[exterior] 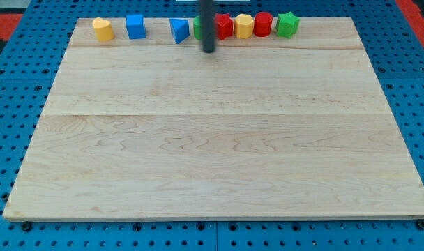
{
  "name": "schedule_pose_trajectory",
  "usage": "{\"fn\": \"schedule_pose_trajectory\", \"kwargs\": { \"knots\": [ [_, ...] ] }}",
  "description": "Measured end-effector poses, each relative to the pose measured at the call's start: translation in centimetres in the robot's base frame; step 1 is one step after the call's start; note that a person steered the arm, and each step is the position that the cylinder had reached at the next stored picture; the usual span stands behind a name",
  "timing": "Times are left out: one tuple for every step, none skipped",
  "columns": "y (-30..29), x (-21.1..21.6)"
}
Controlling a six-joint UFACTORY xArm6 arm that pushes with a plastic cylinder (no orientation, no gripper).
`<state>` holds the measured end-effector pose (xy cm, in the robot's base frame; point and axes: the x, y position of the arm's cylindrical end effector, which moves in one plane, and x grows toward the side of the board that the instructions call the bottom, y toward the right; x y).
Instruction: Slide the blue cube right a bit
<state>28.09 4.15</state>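
There is one wooden surface [219,153], and it lies on a blue board with holes [10,104]. All the blocks sit in one row along the top edge of the surface. I count eight blocks that I can see.

Two are yellow. One yellow block [103,29] with a round shape is close to the top left corner. The other yellow block [244,25] has many sides and is further along the view's right.

Two are blue. The blue cube [135,26] sits just beside the first yellow block, on its right side, with a small gap between them. The blue wedge block [178,30] is a bit further right, apart from the cube.

Two are red. One red block [224,26] touches the second yellow block on its left, and the other red block [263,24] touches it on its right.

At the end of the row, nearest the top right corner, is a green block [287,24] with a bumpy star shape. A sliver of something green [197,28] peeks out behind the rod, so there is one more green block, but I cannot tell its shape.

There is one dark rod. It comes down from the top edge, and my tip [209,50] rests just below the row, between the blue wedge and the first red block. My tip is well apart from the blue cube, to its right. There is no gripper on this arm, so nothing is being held.
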Motion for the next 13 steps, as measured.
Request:
{"fn": "schedule_pose_trajectory", "kwargs": {
  "knots": [
    [12.1,-3.5],
    [16.2,-8.8],
    [15.9,-8.9],
    [15.9,-8.9],
    [17.6,-9.0],
    [21.9,-8.9],
    [23.1,-2.6],
    [19.7,7.2],
    [4.9,13.7],
    [-11.7,14.2],
    [-25.4,11.4],
    [-34.3,8.3],
    [-34.7,7.4]
  ]
}}
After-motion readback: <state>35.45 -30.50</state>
